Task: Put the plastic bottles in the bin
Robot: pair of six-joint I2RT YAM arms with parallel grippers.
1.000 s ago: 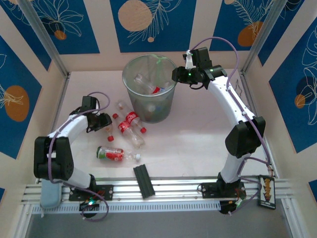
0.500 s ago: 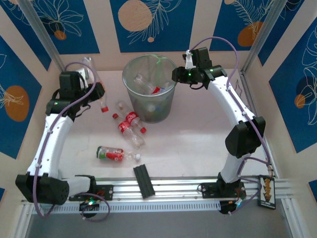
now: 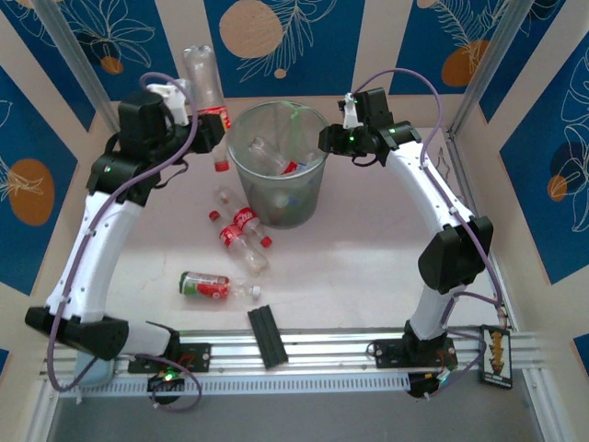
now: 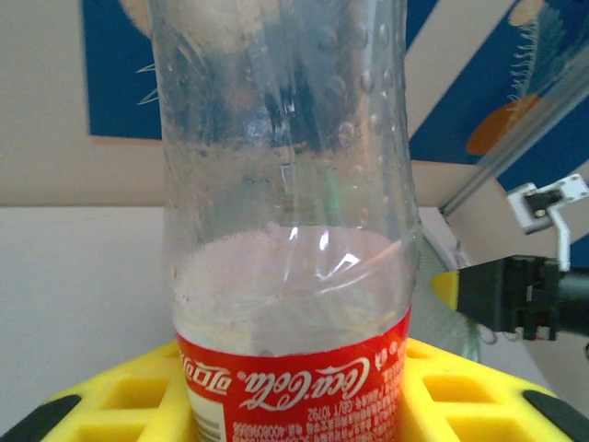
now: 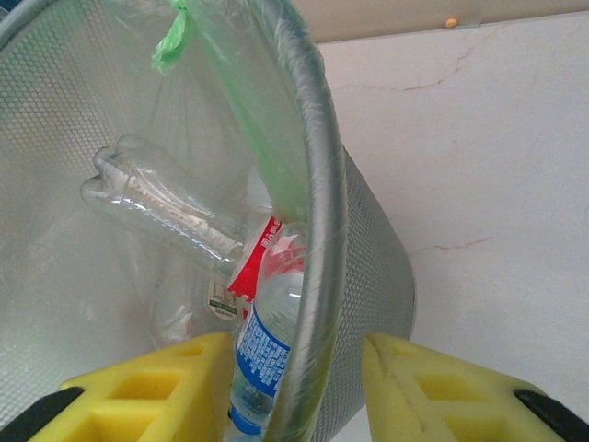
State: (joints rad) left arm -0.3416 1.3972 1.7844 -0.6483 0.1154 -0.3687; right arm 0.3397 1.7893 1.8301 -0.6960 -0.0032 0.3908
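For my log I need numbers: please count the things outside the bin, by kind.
Plastic bottles lying on the table: 3
Plastic bottle held in the left end effector: 1
Black bar: 1
Total: 5

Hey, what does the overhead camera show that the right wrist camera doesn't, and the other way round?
Overhead: the left arm holding a red-labelled bottle up beside the bin, and loose bottles lying on the table. Right wrist: a blue-labelled bottle against the bin's inner wall, and its rim between the open right fingers. Both: the bin with a clear bottle inside.
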